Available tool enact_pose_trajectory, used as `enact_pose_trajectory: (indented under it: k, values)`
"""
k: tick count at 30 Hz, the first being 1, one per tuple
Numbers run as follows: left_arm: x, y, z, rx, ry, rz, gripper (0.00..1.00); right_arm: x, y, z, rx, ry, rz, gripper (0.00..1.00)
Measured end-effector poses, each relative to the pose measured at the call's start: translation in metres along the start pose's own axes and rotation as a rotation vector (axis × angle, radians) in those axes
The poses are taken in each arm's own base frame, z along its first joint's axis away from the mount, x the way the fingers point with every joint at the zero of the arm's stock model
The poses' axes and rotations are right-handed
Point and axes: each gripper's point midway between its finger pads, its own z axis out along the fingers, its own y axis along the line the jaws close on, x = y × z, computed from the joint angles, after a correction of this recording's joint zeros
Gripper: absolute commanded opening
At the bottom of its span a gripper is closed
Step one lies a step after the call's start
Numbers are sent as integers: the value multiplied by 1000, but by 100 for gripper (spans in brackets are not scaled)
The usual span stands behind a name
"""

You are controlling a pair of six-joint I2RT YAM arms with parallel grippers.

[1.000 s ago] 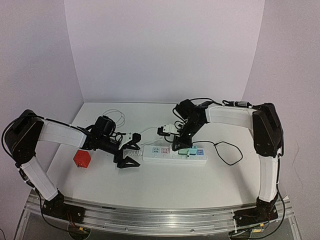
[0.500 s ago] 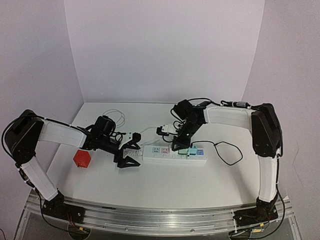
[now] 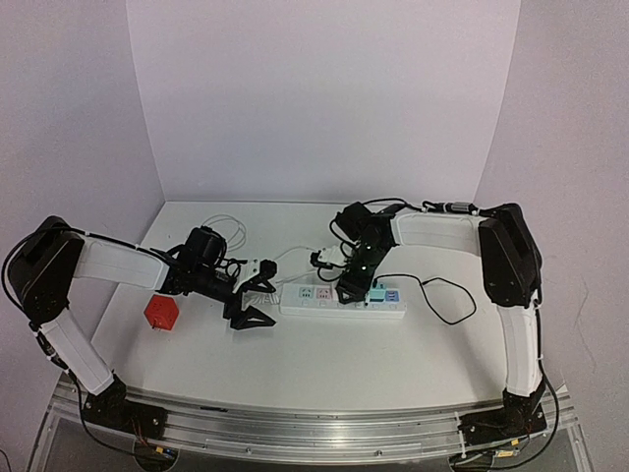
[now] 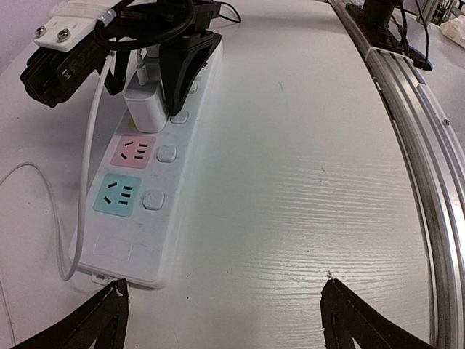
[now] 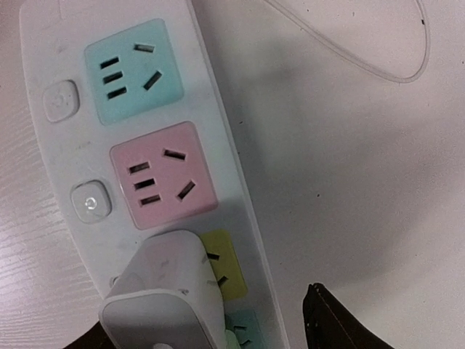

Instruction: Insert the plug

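Note:
The white plug stands upright on the yellow socket of the white power strip, just past the pink socket and the teal socket. My right gripper hangs over the plug, open, with its fingers on either side of it and a gap showing beside the plug in the right wrist view. My left gripper is open and empty, low over the table at the strip's left end.
A red cube lies left of the left gripper. A white cable runs along the strip's far side and coils at the back. A black cable loops right of the strip. A metal rail lines the near table edge.
My right gripper has opened and let go of the plug, which stays on the strip. The right arm has shifted slightly left. The left arm has not moved.

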Motion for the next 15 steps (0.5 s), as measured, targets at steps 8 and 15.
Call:
enact_pose_trajectory:
  k: [8, 15]
  values:
    - [-1, 0, -1, -2, -3, 3, 92, -20, 4, -43, -16, -101, -4, 90]
    - [-5, 0, -8, -2, 3, -6, 95, -58, -1, -119, 33, -289, -25, 90]
